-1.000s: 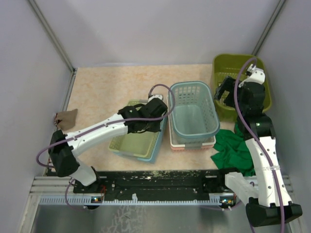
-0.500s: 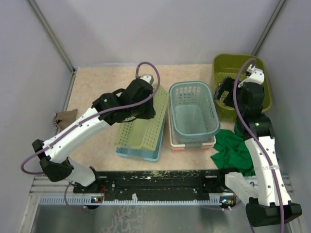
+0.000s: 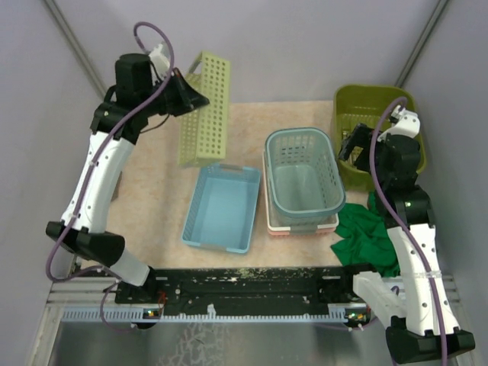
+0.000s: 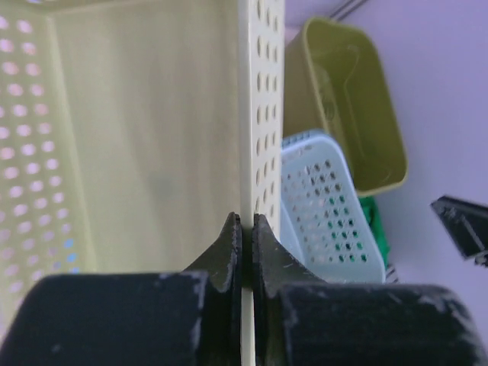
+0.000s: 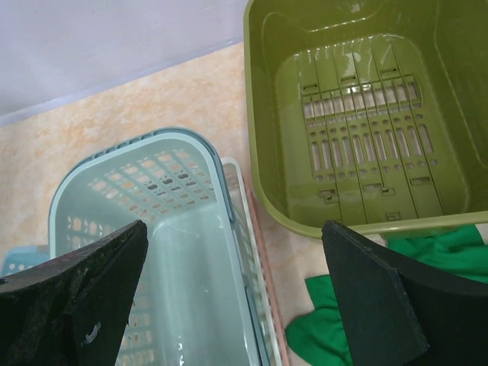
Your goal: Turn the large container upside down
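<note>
An olive-green tub is standing upright, opening up, at the back right corner. Its slotted base shows in the right wrist view (image 5: 364,130), and it also shows in the left wrist view (image 4: 357,114). My right gripper (image 3: 352,145) is open and empty, hovering over the tub's near-left rim; in its own view the right gripper (image 5: 235,229) spans the gap between tub and basket. My left gripper (image 3: 194,95) is shut on the wall of the large container, the pale-green tray (image 3: 206,110), held high on edge at the back left, with the jaws (image 4: 247,221) pinching that wall (image 4: 137,137).
A teal lattice basket (image 3: 303,171) sits in a white and pink tray (image 3: 301,227) just left of the tub. A light blue tray (image 3: 223,206) lies at the middle. A green cloth (image 3: 366,232) lies in front of the tub. Walls close in at the back and right.
My left arm has lifted the pale-green tray out of the blue tray, up and to the back left, tipping it on edge. The right arm has barely moved.
</note>
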{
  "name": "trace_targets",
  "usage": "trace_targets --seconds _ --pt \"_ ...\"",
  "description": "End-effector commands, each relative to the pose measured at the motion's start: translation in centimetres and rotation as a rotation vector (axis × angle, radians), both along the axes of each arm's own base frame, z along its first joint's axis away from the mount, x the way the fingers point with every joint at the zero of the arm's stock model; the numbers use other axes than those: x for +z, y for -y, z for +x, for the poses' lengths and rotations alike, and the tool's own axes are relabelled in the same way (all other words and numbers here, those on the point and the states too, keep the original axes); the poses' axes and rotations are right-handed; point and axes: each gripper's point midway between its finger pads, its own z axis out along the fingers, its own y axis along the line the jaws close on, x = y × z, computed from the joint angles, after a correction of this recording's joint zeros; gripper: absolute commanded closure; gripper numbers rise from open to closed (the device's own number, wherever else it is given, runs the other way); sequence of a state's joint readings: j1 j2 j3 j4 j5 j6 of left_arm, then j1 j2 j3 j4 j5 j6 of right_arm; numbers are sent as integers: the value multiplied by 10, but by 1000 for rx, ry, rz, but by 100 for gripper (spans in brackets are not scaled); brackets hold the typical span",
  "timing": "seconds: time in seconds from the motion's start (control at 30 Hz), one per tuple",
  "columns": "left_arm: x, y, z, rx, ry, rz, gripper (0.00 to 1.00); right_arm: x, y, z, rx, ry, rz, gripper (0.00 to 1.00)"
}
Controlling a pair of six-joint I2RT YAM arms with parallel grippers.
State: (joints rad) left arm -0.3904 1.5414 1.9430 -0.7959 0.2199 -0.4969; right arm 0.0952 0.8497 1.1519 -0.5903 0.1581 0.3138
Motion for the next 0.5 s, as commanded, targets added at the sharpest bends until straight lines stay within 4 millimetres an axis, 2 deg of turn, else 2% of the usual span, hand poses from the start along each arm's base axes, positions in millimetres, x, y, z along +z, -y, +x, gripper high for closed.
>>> trace_targets --seconds 0.0,0.13,0.27,0.37,0.47 --pt "34 -1 44 -216 111 -227 100 21 -1 -2 11 56 4 3" --pt "27 -23 84 -258 92 -386 100 17 -3 0 13 34 19 3" --pt "2 -46 115 -288 56 -487 100 13 -7 3 24 20 40 3" --pt "-24 -64 128 -315 6 -595 100 9 -9 8 25 5 50 3" --pt "-46 -79 131 -320 -34 -677 100 7 -9 14 23 -14 50 4"
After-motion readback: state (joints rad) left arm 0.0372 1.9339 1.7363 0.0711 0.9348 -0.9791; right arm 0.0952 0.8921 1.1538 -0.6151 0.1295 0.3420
